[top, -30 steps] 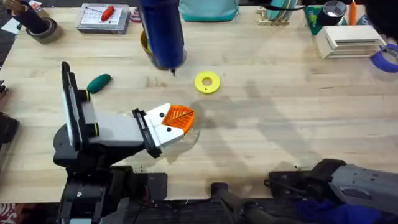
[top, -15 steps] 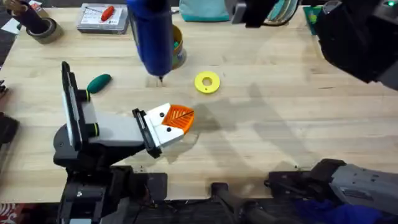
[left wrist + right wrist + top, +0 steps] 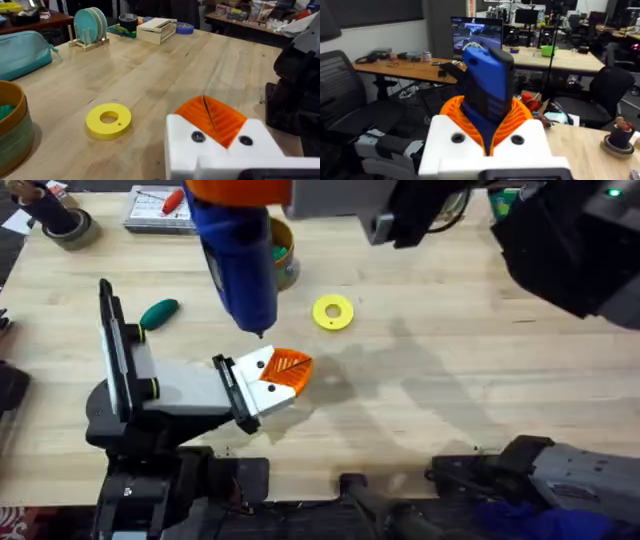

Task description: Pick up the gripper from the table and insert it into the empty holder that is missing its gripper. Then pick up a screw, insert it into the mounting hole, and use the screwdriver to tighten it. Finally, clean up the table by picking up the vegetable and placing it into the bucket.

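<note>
Apparently tightening step: right gripper (image 3: 490,132) clamped on the screwdriver (image 3: 236,255), tip just above left gripper (image 3: 283,372), fingers together, empty; next, seat the bit squarely; vegetable (image 3: 158,311) untouched on table (image 3: 470,350).

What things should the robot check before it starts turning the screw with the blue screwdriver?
1. The screwdriver is held: ok, the right gripper is clamped around it in the right wrist view.
2. Its tip is near the left gripper: ok in the overhead view, but touching or not: cannot tell.
3. Tip lined up with a mounting hole: cannot tell; dark round spots show on the white mount, the tip does not.
4. A screw sits in the hole: cannot tell.
5. Left arm's orange tip is in its mount: ok, seated in the left wrist view.
6. The vegetable is put away: not ok, it lies on the table, outside the bucket.
</note>
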